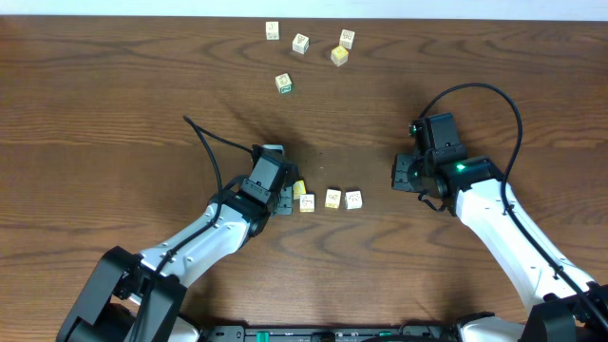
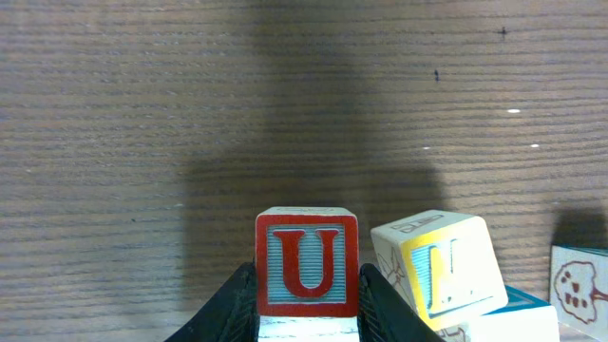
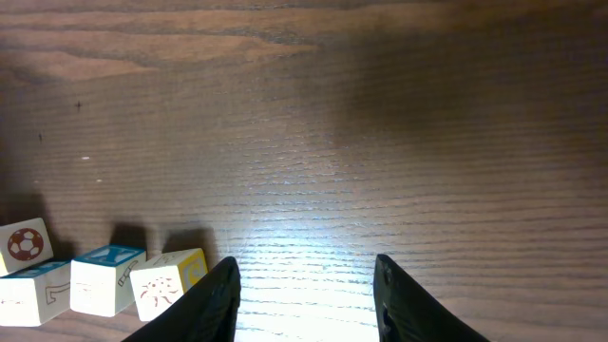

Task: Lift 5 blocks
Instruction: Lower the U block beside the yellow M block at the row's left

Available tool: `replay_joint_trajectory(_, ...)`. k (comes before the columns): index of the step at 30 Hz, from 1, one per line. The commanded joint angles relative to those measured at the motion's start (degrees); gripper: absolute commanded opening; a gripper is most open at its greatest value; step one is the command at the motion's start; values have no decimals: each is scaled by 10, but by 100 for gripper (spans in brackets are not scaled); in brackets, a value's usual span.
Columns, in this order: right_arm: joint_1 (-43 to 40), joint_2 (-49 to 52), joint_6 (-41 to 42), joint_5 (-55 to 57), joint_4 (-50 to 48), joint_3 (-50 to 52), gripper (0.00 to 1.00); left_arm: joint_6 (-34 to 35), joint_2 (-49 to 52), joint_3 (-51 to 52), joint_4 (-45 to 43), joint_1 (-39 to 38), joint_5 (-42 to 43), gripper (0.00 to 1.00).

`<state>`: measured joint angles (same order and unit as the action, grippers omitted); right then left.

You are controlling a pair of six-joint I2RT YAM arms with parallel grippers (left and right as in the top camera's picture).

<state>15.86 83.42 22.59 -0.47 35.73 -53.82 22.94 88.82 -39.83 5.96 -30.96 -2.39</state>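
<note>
Two tools: left tool (image 2: 306,318) clamped on red U block (image 2: 306,263); right tool (image 3: 306,285) apart, empty, open bench (image 3: 399,123) around; five blocks (image 1: 300,43) toward far edge.

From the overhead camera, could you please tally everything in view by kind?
Wooden alphabet blocks: 9 (5 in the far group, 4 in the near row)
Robot arms: 2 (left arm, right arm)
Total: 11

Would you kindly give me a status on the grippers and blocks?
Left gripper shut on red U block. Right gripper open, empty. Row of blocks beside it; scattered blocks far side. Nothing obstructing.
</note>
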Motion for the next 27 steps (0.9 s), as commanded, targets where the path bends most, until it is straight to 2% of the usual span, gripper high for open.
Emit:
replay_joint_trajectory(1, 4, 0, 5, 1, 1, 0, 43, 16, 7, 3, 12, -3, 47, 12)
replay_joint_trajectory(8, 4, 0, 12, -1, 4, 0, 43, 16, 7, 3, 13, -23, 48, 13)
replay_joint_trajectory(16, 4, 0, 12, -1, 9, 0, 43, 16, 7, 3, 13, -33, 47, 48)
replay_joint_trajectory(21, 4, 0, 11, -1, 13, 0, 43, 16, 7, 3, 12, -33, 43, 58)
replay_joint_trajectory(27, 4, 0, 11, 0, 13, 0, 44, 16, 7, 3, 12, -32, 43, 60)
